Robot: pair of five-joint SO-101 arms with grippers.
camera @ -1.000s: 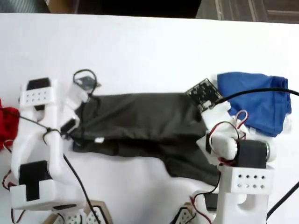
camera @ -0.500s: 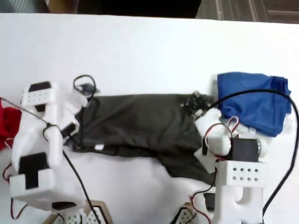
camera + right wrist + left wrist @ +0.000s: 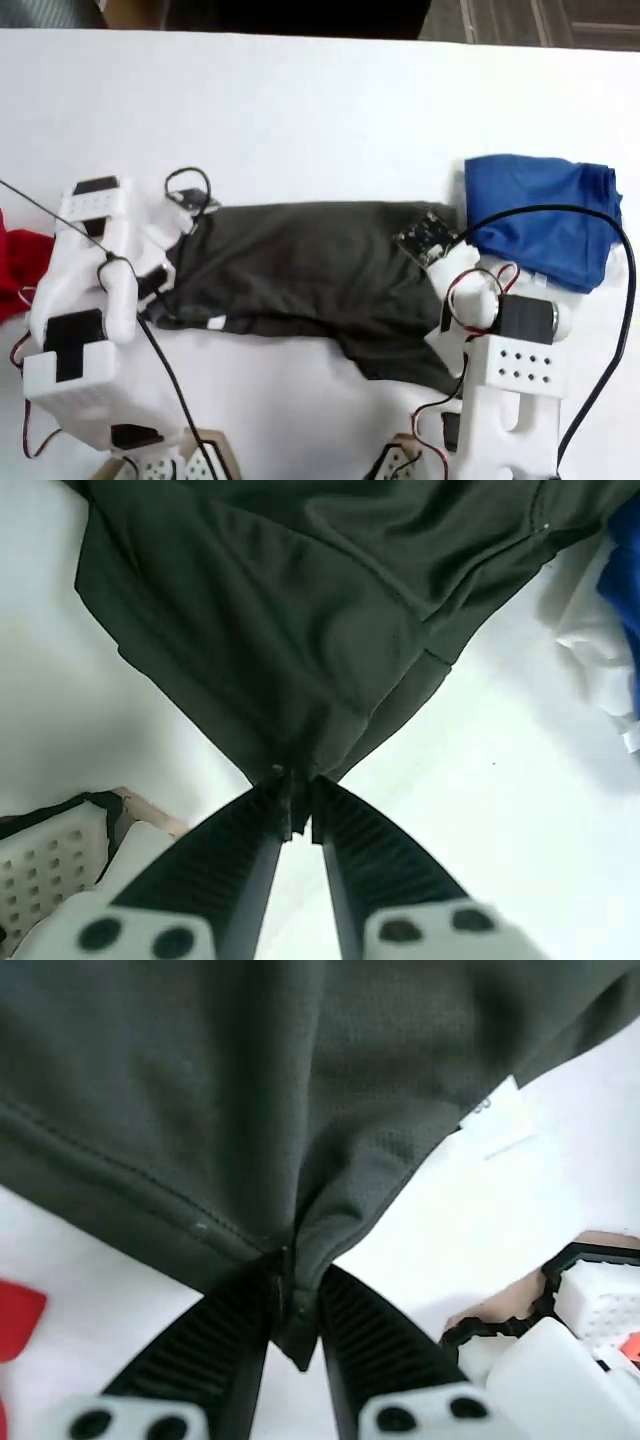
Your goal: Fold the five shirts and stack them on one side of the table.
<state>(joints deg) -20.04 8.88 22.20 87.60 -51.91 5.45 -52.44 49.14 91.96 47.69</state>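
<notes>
1. The left gripper (image 3: 295, 1300) has its two black ribbed jaws pinched together on a fold at the edge of the dark grey shirt (image 3: 250, 1090). A small nub of cloth is squeezed between the tips.
2. The right gripper (image 3: 297, 805) is clamped in the same way on another edge of that shirt. The fabric fans out from its tips in soft creases.
3. In the high view the dark grey shirt lies stretched across the middle of the frame on the white table (image 3: 300, 90). The left arm is at its left end and the right arm at its right end. A loose flap trails toward the lower centre right, where the right arm's white body covers part of it.
4. A bunched blue shirt (image 3: 540, 195) sits at the right of the high frame, just beside the dark shirt's right end. A black cable (image 3: 545, 208) arcs over it.
5. A red shirt (image 3: 15, 265) shows at the left edge of the high frame, partly hidden behind the left arm.
6. The left wrist view brings out a small white tag (image 3: 495, 1125) at the shirt's hem. The right wrist view shows some white cloth (image 3: 590, 630) beside the blue fabric. The wrist views show how the jaws grip, while in the high view the arms' bodies cover the jaws.
</notes>
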